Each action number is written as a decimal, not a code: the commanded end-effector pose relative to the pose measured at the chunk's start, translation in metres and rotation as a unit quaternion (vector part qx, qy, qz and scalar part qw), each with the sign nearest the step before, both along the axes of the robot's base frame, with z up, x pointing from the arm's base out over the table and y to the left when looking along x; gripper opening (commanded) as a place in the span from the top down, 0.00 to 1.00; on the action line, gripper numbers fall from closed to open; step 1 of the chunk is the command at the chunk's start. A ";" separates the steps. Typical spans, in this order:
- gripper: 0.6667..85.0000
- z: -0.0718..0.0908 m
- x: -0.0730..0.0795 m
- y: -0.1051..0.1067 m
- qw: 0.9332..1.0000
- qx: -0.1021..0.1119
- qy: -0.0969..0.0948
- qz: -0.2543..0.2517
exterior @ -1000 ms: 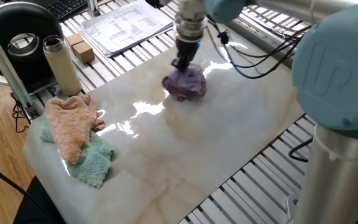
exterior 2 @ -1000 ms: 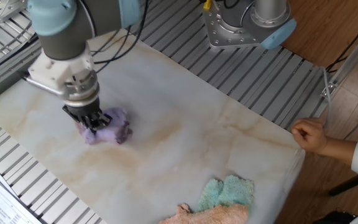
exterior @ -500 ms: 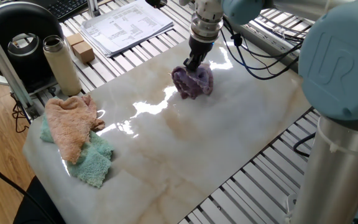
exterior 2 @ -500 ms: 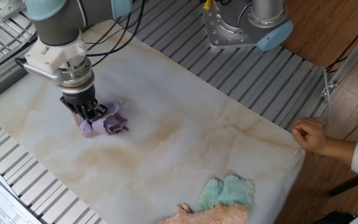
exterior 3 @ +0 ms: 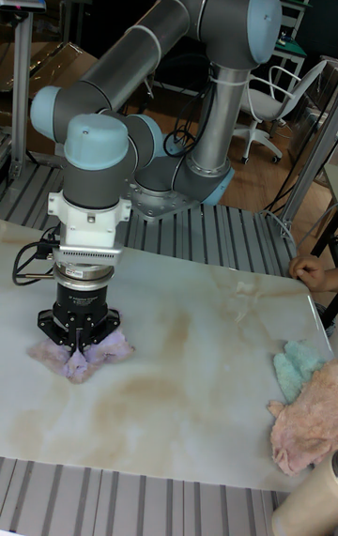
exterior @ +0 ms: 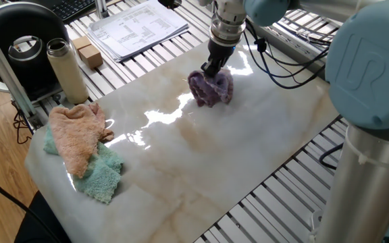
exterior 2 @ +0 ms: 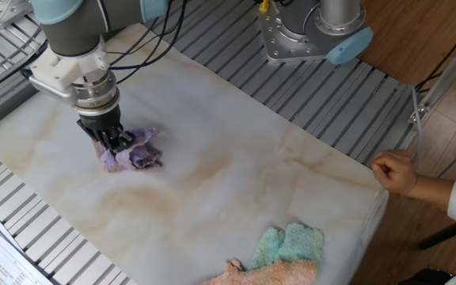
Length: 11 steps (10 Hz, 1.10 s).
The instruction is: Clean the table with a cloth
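since the earlier frame gripper [exterior 2: 115, 142] and cloth [exterior 2: 133, 155] slid slightly along the table [exterior 2: 236, 190]; fingers clenched on the cloth, bunched directly beneath them, pressed on marble.

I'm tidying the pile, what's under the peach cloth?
A teal cloth lies under the peach cloth, sticking out at its lower edge and left side. How far it extends underneath is covered.
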<state>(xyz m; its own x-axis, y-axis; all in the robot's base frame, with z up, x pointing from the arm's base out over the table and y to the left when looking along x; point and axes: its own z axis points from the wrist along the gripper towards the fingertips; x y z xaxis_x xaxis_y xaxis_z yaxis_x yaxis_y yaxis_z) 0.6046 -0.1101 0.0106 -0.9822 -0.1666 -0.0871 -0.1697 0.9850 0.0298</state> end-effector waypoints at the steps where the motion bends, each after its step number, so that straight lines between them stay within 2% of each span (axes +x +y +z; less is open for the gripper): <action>1: 0.99 0.001 -0.003 0.004 1.000 0.014 0.006 -0.020; 3: 0.99 0.002 -0.005 0.009 0.999 0.024 0.010 -0.037; 5: 0.99 0.011 -0.007 0.013 0.999 0.026 0.014 -0.039; 7: 0.99 0.013 -0.003 0.004 0.999 0.032 0.016 -0.027; 11: 0.99 0.031 -0.008 0.036 0.997 0.043 0.019 -0.054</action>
<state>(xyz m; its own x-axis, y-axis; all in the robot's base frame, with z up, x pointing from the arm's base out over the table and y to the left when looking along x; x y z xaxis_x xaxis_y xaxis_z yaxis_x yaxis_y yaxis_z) 0.5970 -0.0907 0.0296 -0.9947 -0.0846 -0.0581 -0.0899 0.9913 0.0958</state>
